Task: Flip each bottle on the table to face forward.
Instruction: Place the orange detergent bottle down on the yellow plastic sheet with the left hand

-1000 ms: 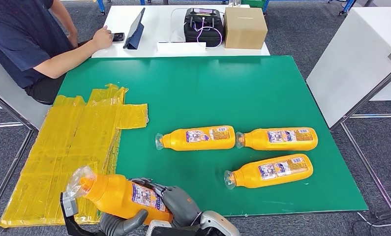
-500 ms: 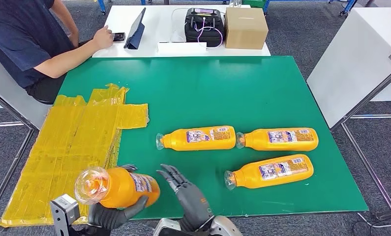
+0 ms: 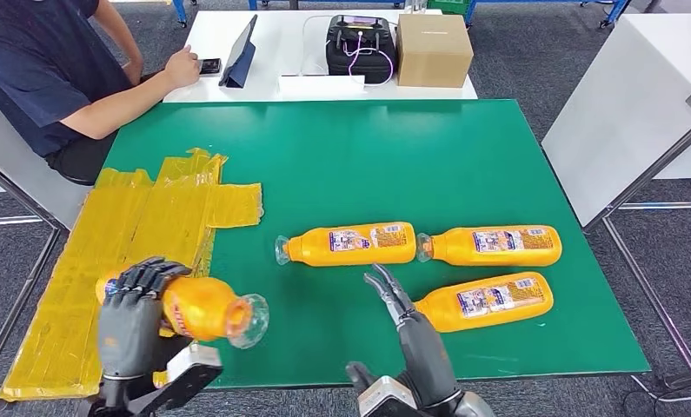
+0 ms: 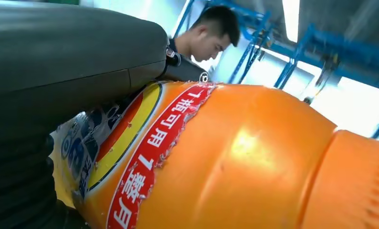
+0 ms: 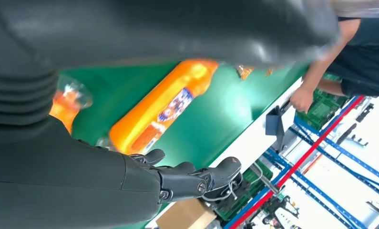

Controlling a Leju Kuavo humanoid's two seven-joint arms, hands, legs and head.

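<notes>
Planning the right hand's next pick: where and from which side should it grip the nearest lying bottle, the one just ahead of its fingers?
Probably around the labelled middle of the nearest bottle, coming down from above with the right hand. It lies flat on the green table, cap end toward the hand, with open table on both long sides for fingers.

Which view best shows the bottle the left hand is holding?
The head view: the held bottle shows whole in the left hand, cap rightward. The left wrist view gives just a label close-up; the right wrist view catches only bottles lying on the table.

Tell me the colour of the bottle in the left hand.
Orange bottle, best shown in the left wrist view.
</notes>
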